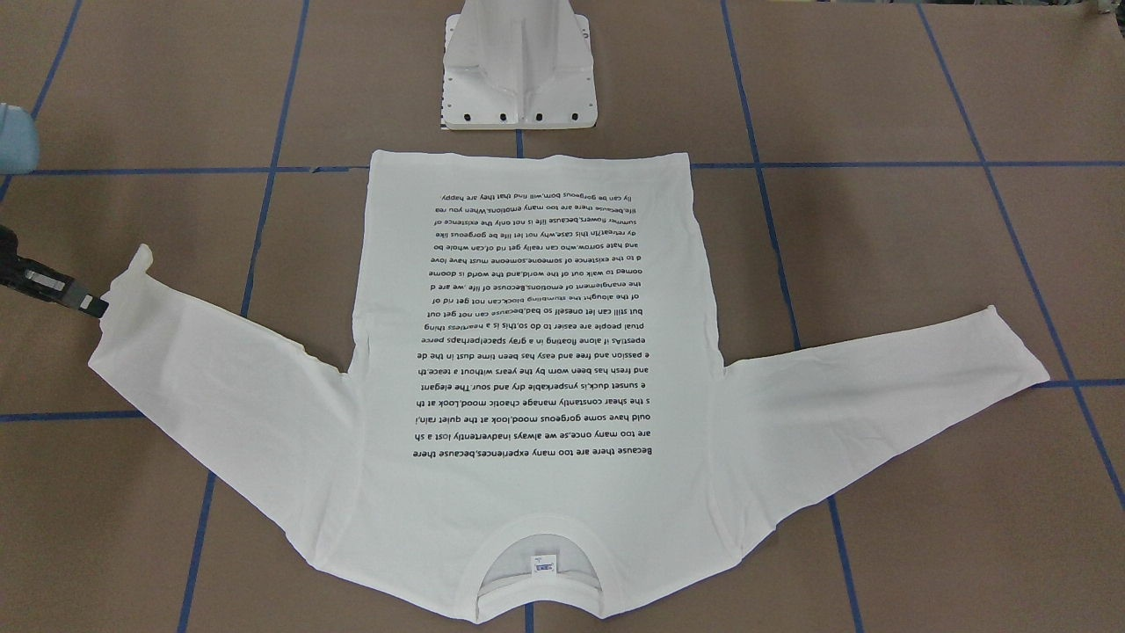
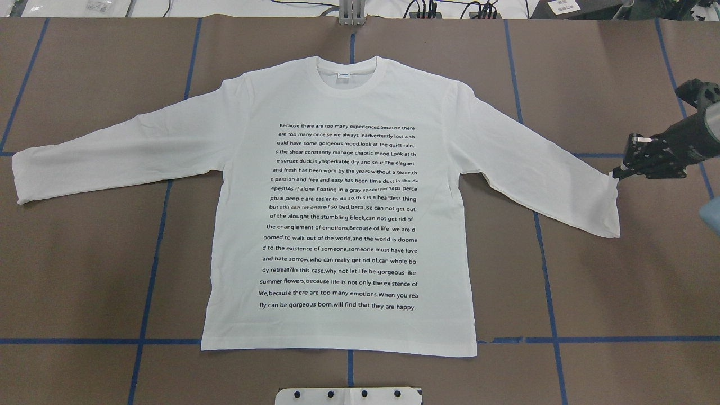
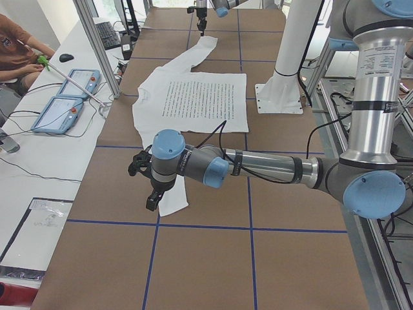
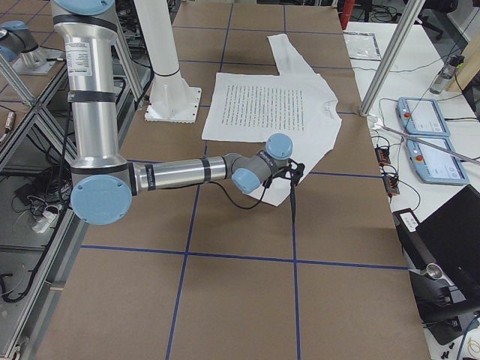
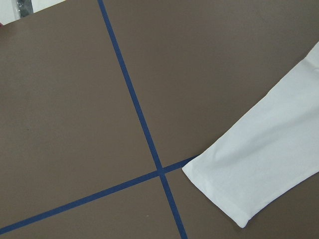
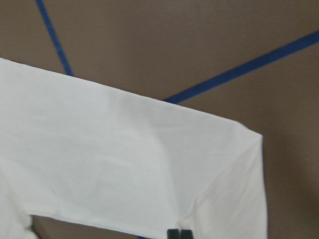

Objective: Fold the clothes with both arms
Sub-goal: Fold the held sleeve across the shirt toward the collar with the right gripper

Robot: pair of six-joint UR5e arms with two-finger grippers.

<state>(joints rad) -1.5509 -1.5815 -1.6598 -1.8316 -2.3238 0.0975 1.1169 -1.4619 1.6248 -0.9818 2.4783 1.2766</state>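
The white long-sleeved T-shirt lies flat on the brown table, text side up, collar away from the robot, both sleeves spread outward. My right gripper is at the far end of the right-hand sleeve, shut on the cuff's upper corner, which it holds slightly raised. In the right wrist view its fingertips pinch the cloth edge. My left gripper hangs over the other cuff; it is empty, but its fingers show only in the exterior left view, so I cannot tell whether they are open.
The white pedestal base stands just behind the shirt's hem. Blue tape lines cross the table. A side table with two teach pendants and a seated person lies beyond the table's long edge.
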